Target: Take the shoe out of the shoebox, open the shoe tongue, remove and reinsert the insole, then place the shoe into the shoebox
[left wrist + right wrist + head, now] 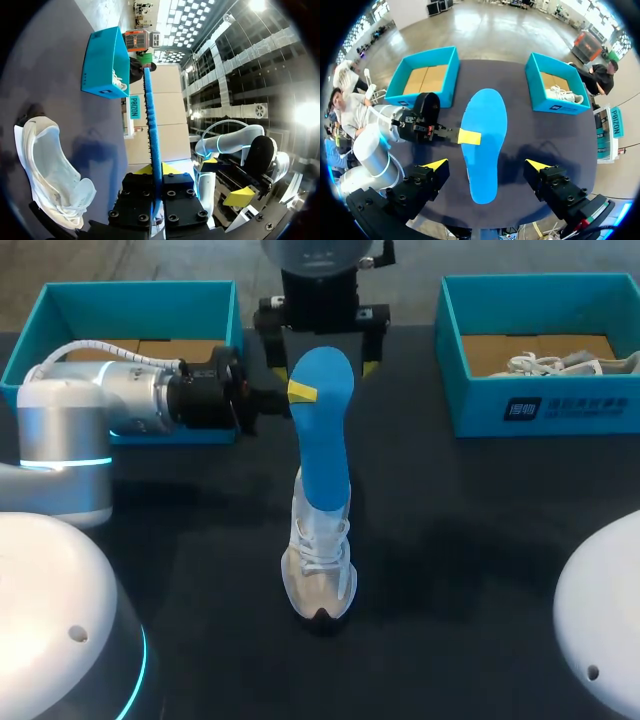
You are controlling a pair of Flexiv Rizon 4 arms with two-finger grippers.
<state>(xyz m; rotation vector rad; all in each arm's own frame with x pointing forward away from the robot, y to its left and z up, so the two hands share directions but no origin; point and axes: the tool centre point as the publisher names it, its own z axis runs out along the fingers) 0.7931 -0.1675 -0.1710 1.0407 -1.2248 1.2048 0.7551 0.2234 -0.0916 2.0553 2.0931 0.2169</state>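
My left gripper (300, 392) is shut on the edge of a blue insole (325, 430) and holds it flat above the table. The insole is well above a white sneaker (320, 560), which stands on the dark table. In the left wrist view the insole (151, 125) runs edge-on out from between the left gripper's (157, 175) fingers, with the sneaker (50, 170) beside it. My right gripper (486, 165) hangs open above, looking down on the insole (482, 145), which hides the sneaker; its fingers stand on either side without touching.
A teal shoebox (140, 300) with a bare cardboard floor stands at the back left, behind my left arm. A second teal shoebox (540, 405) at the back right holds another white shoe (570, 362).
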